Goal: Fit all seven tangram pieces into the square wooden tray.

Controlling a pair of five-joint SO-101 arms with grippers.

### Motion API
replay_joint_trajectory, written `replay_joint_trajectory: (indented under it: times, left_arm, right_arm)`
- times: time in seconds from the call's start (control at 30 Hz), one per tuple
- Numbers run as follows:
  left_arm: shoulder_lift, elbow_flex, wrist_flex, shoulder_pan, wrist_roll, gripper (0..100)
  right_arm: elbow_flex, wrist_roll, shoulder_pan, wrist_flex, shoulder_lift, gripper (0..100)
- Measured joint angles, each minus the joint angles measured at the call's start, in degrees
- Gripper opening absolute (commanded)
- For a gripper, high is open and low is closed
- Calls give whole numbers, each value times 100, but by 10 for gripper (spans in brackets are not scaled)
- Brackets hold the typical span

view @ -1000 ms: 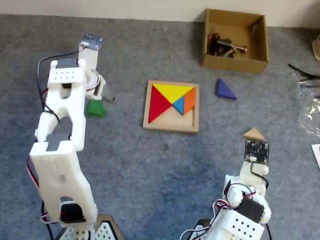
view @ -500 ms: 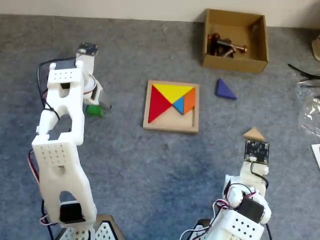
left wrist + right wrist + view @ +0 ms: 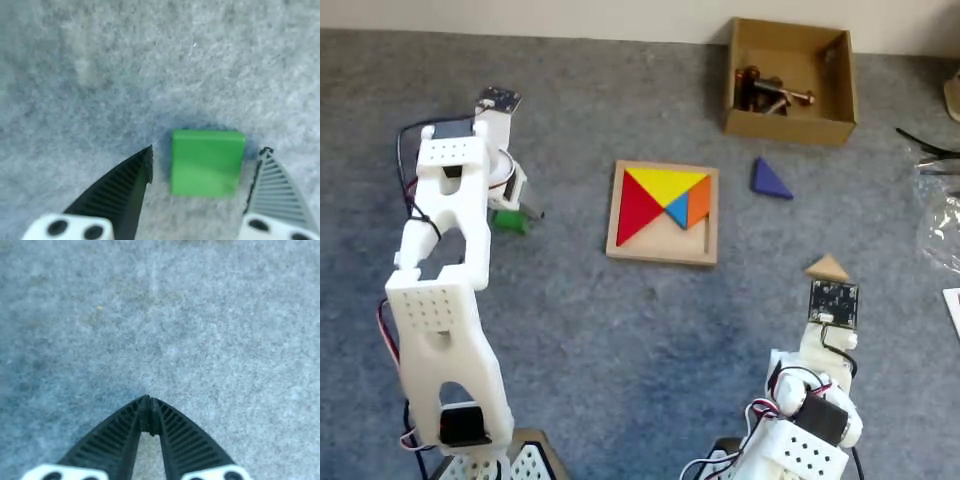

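The square wooden tray (image 3: pixel 618 212) lies mid-table and holds red, yellow, blue and orange pieces. A green square piece (image 3: pixel 207 162) lies flat on the grey carpet, left of the tray (image 3: pixel 509 222). My left gripper (image 3: pixel 205 159) is open and straddles it, one finger on each side with a small gap to each. A purple triangle (image 3: pixel 770 180) lies right of the tray and a tan triangle (image 3: pixel 827 268) further toward the front. My right gripper (image 3: pixel 149 407) is shut with nothing in it, over bare carpet, just in front of the tan triangle.
A cardboard box (image 3: pixel 789 122) with small metal parts stands at the back right. Cables and a plastic bag (image 3: pixel 940 225) lie along the right edge. Open carpet spreads in front of the tray.
The left arm has pulled in over the green square and lowered, so less of the piece shows from above. The right arm has stayed still.
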Motion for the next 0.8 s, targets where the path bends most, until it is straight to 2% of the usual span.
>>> replay_joint_trajectory:
  times: [0.17, 0.7, 0.8]
  left_arm:
    - [246, -237, -70, 70, -9, 197]
    - [334, -413, -62, 176, -9, 200]
    - [343, -571, 158, 176, 0, 200]
  right_arm:
    - [0, 0, 0, 0, 0, 5]
    - [0, 0, 0, 0, 0, 5]
    - [0, 0, 0, 0, 0, 5]
